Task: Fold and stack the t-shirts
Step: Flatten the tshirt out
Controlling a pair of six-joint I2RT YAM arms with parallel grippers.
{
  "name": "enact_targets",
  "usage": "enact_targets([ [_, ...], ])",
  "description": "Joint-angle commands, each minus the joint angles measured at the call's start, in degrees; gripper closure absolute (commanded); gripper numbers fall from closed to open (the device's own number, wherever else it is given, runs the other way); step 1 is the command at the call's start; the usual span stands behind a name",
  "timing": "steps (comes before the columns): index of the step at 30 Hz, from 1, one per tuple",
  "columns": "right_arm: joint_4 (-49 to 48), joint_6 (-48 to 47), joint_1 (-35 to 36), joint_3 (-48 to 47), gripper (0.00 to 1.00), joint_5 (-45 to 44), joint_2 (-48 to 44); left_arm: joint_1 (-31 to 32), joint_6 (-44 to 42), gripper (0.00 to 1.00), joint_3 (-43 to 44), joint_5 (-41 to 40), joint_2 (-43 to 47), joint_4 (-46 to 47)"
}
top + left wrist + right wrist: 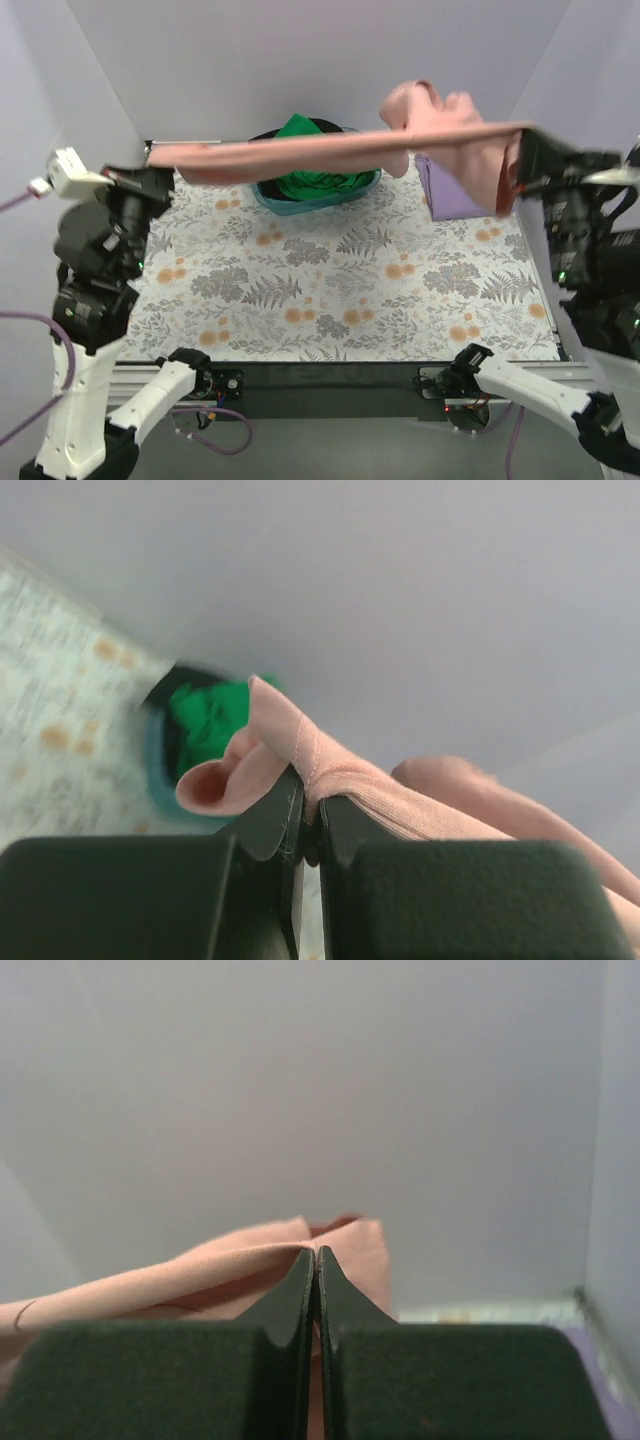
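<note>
We hold pink tee stretched, left gripper and right gripper both pinching it; lower level, flat onto table.

The pink tee hides part of the lavender tee and teal bin.

"What's the surface they're working over?"

"A flat table under a pale cloth printed with grey ferns and orange flowers, running from the front rail to the back wall."

"Anything lying on it?"

"Two things, both at the far edge. About the middle sits a teal plastic basket with a bright green cotton t-shirt bunched inside. Near it, towards the back right corner, a plain lavender t-shirt lies on the cloth."
</note>
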State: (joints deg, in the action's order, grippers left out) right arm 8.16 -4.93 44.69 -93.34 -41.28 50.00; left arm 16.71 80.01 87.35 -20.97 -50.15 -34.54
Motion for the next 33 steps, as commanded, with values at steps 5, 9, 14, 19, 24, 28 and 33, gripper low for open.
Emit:
enact_targets([
  [5, 13.2, 33.4, 0.0, 41.2, 0.99, 11.5, -24.6, -0.3, 13.7, 1.0, -36.4, 4.4, 13.9, -5.4],
  [9, 18.5, 41.3, 0.0, 48.4, 0.99, 13.8, -30.1, -0.3, 18.6, 1.0, -40.9, 4.8, 17.2, -12.6],
  [14, 21.2, 41.8, 0.0, 44.8, 0.99, 14.3, -32.0, -0.3, 18.3, 1.0, -35.9, 3.4, 17.1, -17.1],
  [19, 21.5, 37.7, 0.0, 34.5, 0.99, 16.4, -29.6, -0.3, 16.7, 1.0, -26.5, 5.3, 16.8, -19.6],
  [24, 19.7, 28.3, -0.1, 15.0, 0.99, 22.6, -23.2, -0.3, 12.0, 1.0, -11.5, 13.9, 15.9, -14.1],
  [28, 18.2, 23.8, -0.1, -2.2, 0.99, 29.1, -15.5, -0.3, 9.0, 1.0, 4.8, 18.1, 11.9, -12.9],
  [33, 16.4, 22.1, -0.4, -16.5, 0.99, 36.8, -10.0, -0.3, 6.8, 1.0, 20.7, 20.9, 7.5, -11.8],
])
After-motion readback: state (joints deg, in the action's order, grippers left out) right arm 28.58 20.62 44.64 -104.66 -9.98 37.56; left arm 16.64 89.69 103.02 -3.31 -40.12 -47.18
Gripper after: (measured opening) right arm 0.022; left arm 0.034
